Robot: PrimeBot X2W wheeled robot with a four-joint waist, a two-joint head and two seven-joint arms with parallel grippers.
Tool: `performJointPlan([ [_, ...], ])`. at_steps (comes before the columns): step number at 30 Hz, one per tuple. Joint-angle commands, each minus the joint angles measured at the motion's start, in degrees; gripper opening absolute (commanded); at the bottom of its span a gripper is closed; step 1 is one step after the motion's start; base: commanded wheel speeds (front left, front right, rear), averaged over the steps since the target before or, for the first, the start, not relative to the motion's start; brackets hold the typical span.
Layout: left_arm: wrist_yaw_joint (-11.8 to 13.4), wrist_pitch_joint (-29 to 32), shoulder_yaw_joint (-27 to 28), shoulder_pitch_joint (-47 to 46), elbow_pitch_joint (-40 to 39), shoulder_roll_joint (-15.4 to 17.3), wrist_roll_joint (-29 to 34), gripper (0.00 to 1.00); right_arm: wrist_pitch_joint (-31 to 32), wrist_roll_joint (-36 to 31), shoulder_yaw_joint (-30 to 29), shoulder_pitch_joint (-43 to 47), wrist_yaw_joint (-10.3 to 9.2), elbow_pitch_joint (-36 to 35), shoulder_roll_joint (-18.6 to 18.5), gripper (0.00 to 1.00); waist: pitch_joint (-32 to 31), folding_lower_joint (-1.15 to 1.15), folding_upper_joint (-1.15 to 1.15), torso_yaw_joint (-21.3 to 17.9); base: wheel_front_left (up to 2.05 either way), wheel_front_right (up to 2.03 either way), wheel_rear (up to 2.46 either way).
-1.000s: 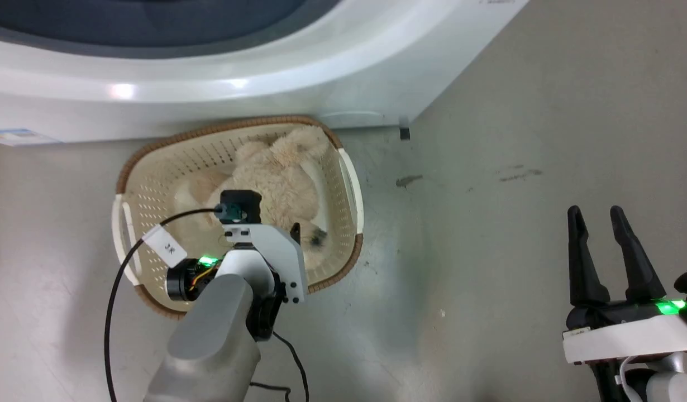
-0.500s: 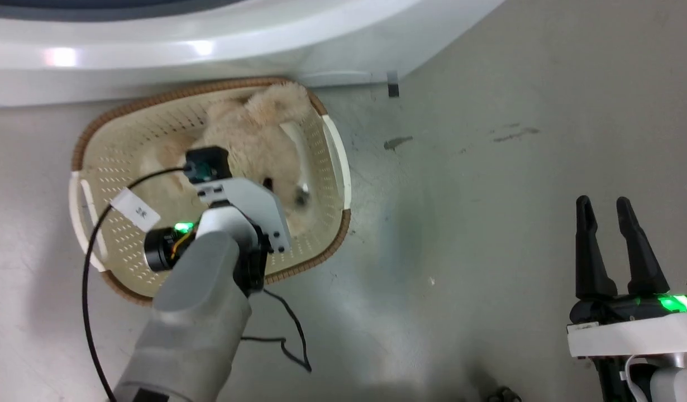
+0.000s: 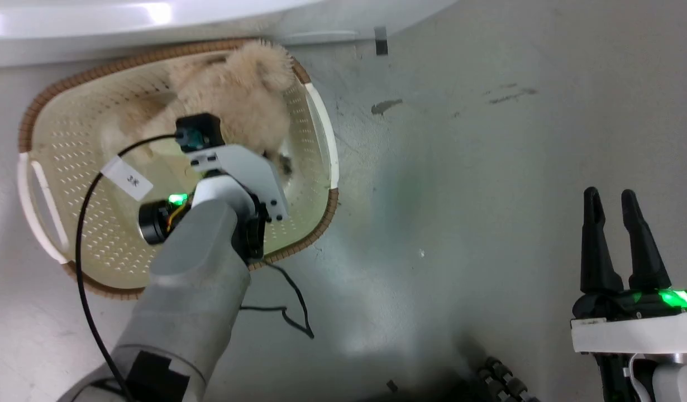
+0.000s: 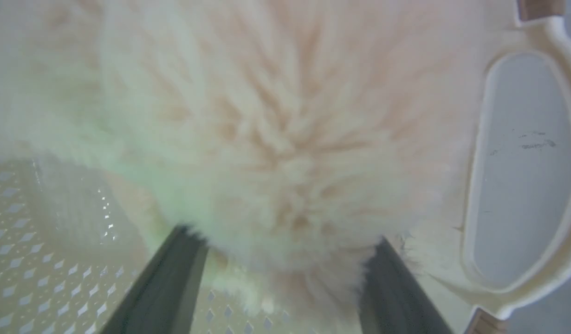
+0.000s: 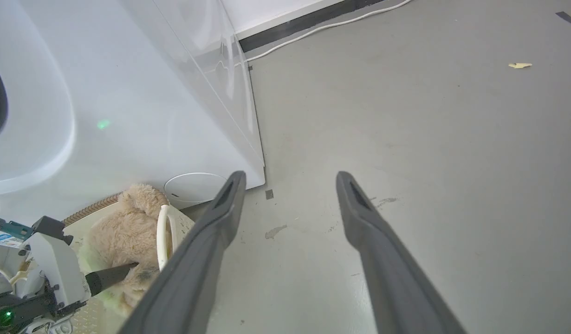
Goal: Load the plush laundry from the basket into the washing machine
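The plush laundry (image 3: 232, 95) being straddled in the basket (image 3: 53, 134) by the left gripper (image 4: 285, 236).

At the left, the basket is being kept on the floor (image 3: 488, 167) against the foot of the washing machine (image 3: 209, 22), presumably for a short lift. Toward its far right corner the plush laundry is being flanked by the jaws, which are being held spread on either side of the fur, seemingly for closing. At the far right the right gripper (image 3: 610, 194) is being held idle above bare floor, jaws apart and empty, likely to stay clear.

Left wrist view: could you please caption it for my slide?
Open left gripper straddling the plush laundry inside the basket.
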Motion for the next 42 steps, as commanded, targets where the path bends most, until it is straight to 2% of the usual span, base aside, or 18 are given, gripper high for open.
performJointPlan([
  [1,0.4,-0.5,-0.4,-1.6,1.4,0.8,-0.6,0.52,-0.5,0.7,0.0,-1.3,0.04,-0.4,0.0,1.00,0.8,0.00,0.00,-0.3,0.00,0.00,0.00],
  [2,0.2,-1.2,-0.8,-2.2,1.8,0.9,-0.8,0.00,-0.7,1.0,0.0,-1.4,0.04,-0.5,0.0,1.00,1.2,0.00,0.00,-0.3,0.00,0.00,0.00],
  [14,-2.8,-9.6,-3.3,-6.5,7.5,0.7,-5.4,0.00,-2.1,3.6,0.9,-3.4,0.05,0.7,0.0,1.00,3.5,0.00,0.00,0.3,0.00,0.00,0.00],
  [26,-11.0,-16.5,-4.2,1.9,5.1,0.0,-7.2,0.00,-2.1,1.2,0.8,-3.1,0.05,4.2,0.0,1.00,-7.5,0.00,0.00,5.0,0.00,0.00,0.00],
  [32,-13.0,-17.8,-3.9,8.0,-1.3,-0.2,-7.5,0.00,-2.1,-0.8,-0.1,-1.5,0.05,6.2,0.0,1.00,-15.0,0.00,0.00,8.7,0.00,0.00,0.00],
  [42,-10.7,-17.8,1.3,22.8,-24.8,-0.2,1.5,0.00,-2.1,-3.2,-0.5,3.1,0.05,9.3,0.0,1.00,-27.8,0.00,0.00,13.9,0.00,0.00,0.00],
])
